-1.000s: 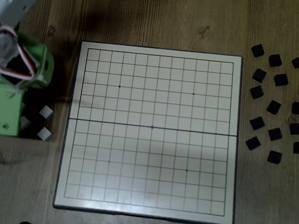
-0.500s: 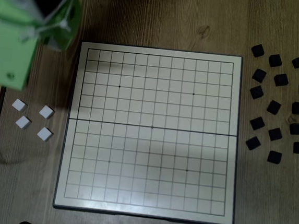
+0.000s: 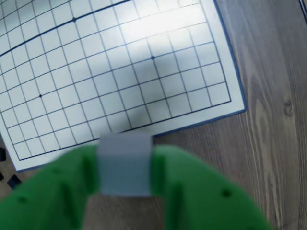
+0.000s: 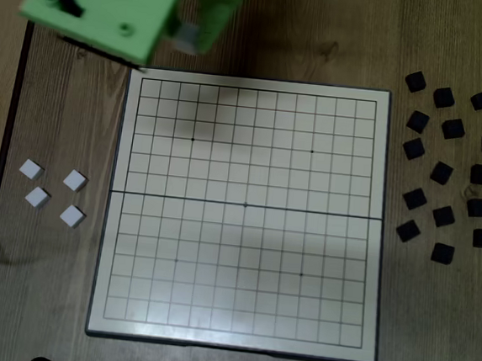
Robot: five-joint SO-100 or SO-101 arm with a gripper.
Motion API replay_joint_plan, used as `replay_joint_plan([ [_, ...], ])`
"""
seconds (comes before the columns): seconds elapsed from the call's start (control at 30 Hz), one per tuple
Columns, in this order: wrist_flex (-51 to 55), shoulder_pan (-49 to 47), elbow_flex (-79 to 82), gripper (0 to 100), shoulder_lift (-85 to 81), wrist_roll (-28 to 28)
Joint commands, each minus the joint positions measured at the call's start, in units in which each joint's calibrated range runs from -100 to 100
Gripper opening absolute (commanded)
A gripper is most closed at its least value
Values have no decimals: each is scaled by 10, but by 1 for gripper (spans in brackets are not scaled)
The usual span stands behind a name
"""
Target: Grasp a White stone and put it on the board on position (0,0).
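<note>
My green gripper (image 3: 125, 160) is shut on a white stone (image 3: 124, 175), a small pale square tile held between the two fingers. In the fixed view the gripper (image 4: 192, 33) holds the stone (image 4: 184, 39) above the wooden table, just beyond the board's top left corner. The cream board (image 4: 218, 246) with dark grid lines lies in the middle of the table, and it also fills the upper part of the wrist view (image 3: 144, 81). Its central dot on the seam (image 4: 246, 205) is bare; in the wrist view the dot (image 3: 74, 19) is at the upper left.
Several more white stones (image 4: 75, 180) lie on the table left of the board. Several black tiles (image 4: 441, 173) are scattered right of the board. A dark cable (image 4: 9, 126) runs along the left table edge.
</note>
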Motion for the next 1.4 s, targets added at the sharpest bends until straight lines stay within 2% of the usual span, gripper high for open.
replay_joint_plan([
  [0.0, 1, -61, -76, 6, 12, -11],
  [0.27, 13, -130, -211, 6, 127, -25],
  [0.53, 32, -133, -307, 6, 232, -8],
  [1.13, -10, -133, -286, 6, 365, 61],
  [1.37, -54, -131, -243, 6, 385, 68],
])
